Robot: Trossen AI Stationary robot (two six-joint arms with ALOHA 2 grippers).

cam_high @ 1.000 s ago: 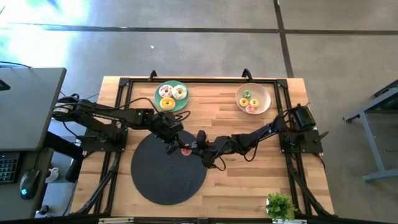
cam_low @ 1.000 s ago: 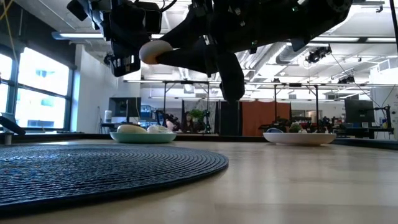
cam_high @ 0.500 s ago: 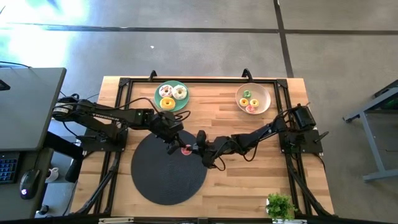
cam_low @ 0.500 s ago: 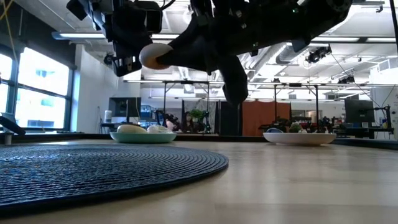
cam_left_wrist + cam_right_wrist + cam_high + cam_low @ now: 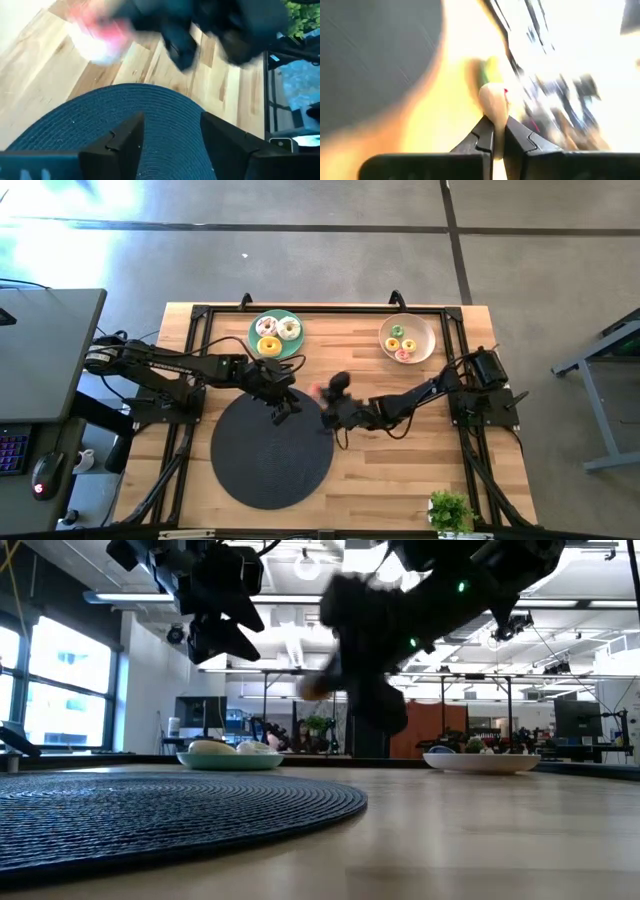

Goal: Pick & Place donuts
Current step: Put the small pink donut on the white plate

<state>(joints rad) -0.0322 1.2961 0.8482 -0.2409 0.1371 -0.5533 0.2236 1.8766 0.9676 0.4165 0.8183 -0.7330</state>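
A pink-frosted donut hangs in the air past the far right rim of the black round mat, with my right gripper shut on it. It shows as a pale, narrow oblong in the right wrist view. My left gripper hovers open over the mat's far part, just left of the donut, with nothing between its fingers. Three larger donuts lie on the green plate. Several tiny ones lie in the beige plate. My right gripper pinches the donut's rim between its two fingers, only at their free ends. The donut stands edge-on beyond the fingertips, lifted clear of mat and table. The fingers come from the right.
The green plate sits at the table's far middle-left and the beige plate at the far right. A small potted plant stands at the near right corner. Bare wood lies right of the mat.
My right gripper has shut on the donut that my left gripper held over the mat. My left gripper has then opened and let go. My right gripper has swung with the donut toward the table's far and right edges, turning as it went.
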